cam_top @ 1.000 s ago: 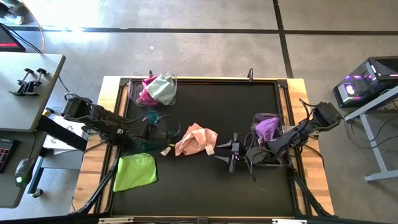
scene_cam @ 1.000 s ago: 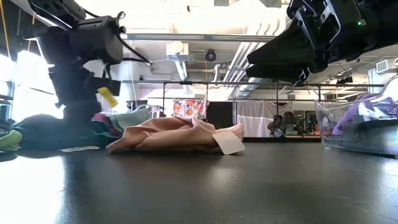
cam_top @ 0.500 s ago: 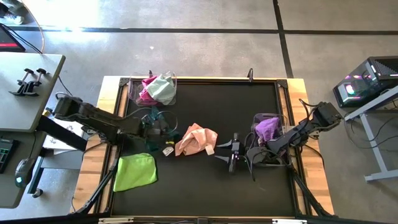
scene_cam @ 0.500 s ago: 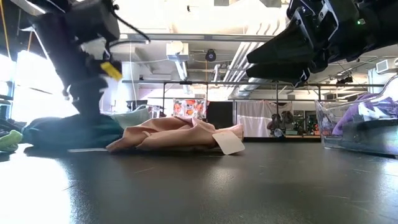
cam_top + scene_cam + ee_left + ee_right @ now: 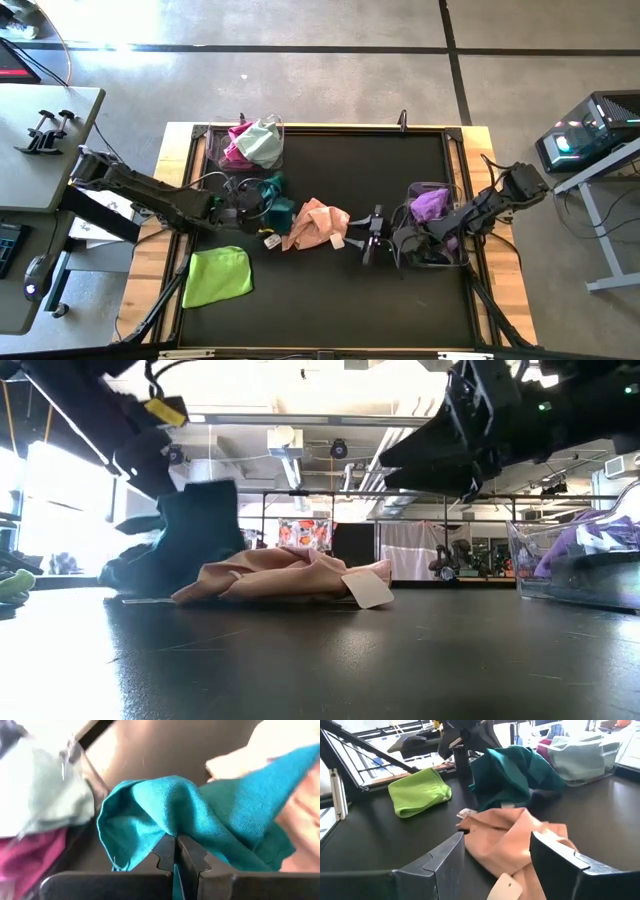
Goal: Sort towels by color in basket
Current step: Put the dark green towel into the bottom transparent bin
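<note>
The left claw (image 5: pixel 175 851) is clamped on a fold of the dark teal towel (image 5: pixel 272 200), which hangs lifted just left of the desk's (image 5: pixel 400 290) centre, its lower edge draping toward the peach-pink towel (image 5: pixel 315 222). The cloth looks light and limp: it sags in soft folds around the pinch. A grip on a bunched ridge like this one seems secure; a single thin edge would likely slip.

The right claw (image 5: pixel 497 852) hovers with its fingers apart at the 3 o'clock side of the peach-pink towel, which lies crumpled at the desk's centre with a white tag (image 5: pixel 368 588) showing. Its raised folds seem the best place to pinch.

A lime green towel (image 5: pixel 217 275) lies flat at 8 o'clock. A clear bin (image 5: pixel 214 150) at 11 o'clock holds magenta and mint towels; another (image 5: pixel 412 190) at 3 o'clock holds a purple one.
</note>
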Action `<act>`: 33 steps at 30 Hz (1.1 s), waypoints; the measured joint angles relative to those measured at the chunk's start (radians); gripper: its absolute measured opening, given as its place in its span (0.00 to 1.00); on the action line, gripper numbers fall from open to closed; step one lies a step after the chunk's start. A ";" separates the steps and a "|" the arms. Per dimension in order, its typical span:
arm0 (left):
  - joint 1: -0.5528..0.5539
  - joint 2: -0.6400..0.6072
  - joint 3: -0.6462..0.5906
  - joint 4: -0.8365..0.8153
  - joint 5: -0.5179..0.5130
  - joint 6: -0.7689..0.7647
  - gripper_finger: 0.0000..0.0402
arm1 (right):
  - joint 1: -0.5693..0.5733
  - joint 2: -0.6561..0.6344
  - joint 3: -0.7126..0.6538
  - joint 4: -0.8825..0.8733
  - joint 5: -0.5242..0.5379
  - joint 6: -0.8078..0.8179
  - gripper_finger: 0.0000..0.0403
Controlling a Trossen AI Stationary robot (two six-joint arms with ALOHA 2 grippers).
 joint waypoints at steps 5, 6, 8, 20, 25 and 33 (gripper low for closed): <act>-0.075 -0.008 0.000 0.119 -0.033 0.153 0.00 | -0.028 0.000 0.019 0.049 -0.058 -0.110 0.54; -0.091 -0.006 0.000 0.156 -0.042 0.197 0.00 | -0.031 0.000 0.033 0.048 -0.074 -0.132 0.55; -0.124 -0.004 0.001 0.221 -0.063 0.285 0.00 | -0.040 0.000 0.070 0.034 -0.095 -0.171 0.57; -0.239 -0.004 0.045 0.468 -0.141 0.596 0.00 | -0.098 0.000 0.372 -0.291 -0.168 -0.430 0.69; -0.258 0.013 0.048 0.632 -0.129 0.706 0.00 | -0.117 0.004 0.429 -0.300 -0.205 -0.531 0.69; -0.261 0.072 0.048 0.821 -0.061 0.834 0.00 | -0.154 0.159 0.531 -0.301 -0.227 -0.613 0.69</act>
